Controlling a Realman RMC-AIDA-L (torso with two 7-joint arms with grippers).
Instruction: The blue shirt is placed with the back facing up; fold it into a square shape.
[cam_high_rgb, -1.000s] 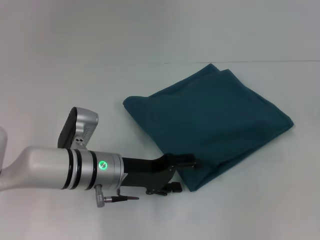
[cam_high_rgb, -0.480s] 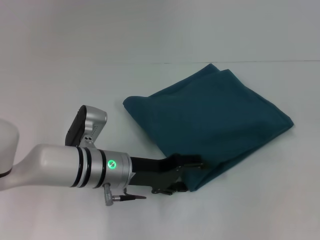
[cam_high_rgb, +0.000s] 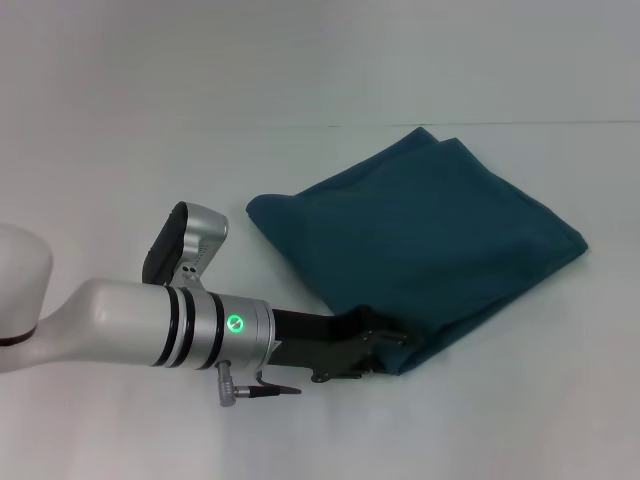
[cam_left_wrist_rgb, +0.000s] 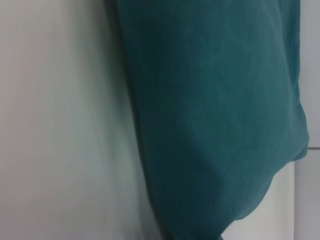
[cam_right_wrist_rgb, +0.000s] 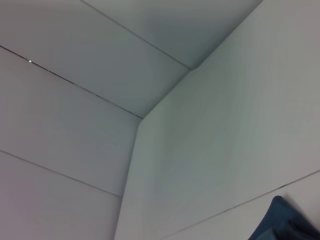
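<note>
The blue shirt (cam_high_rgb: 425, 240) lies folded into a rough square on the white table (cam_high_rgb: 120, 150), plain teal fabric up, one corner pointing toward me. My left gripper (cam_high_rgb: 378, 352) reaches in from the left and is at that near corner, low over the table. It is open, its two fingers apart with the corner's edge between them; the tips are partly hidden by the cloth. The left wrist view is filled with the blue shirt (cam_left_wrist_rgb: 215, 110) close up, beside bare table. A small bit of the blue shirt (cam_right_wrist_rgb: 285, 222) shows in the right wrist view. The right gripper is out of view.
The white table (cam_left_wrist_rgb: 55, 125) surrounds the shirt on all sides, with a faint seam line (cam_high_rgb: 300, 125) running across it behind the shirt. The right wrist view shows white wall panels (cam_right_wrist_rgb: 100, 75) meeting in a corner.
The left arm has slid to the right along the table front, bringing its gripper from just short of the shirt's near corner onto that corner. The shirt has not moved.
</note>
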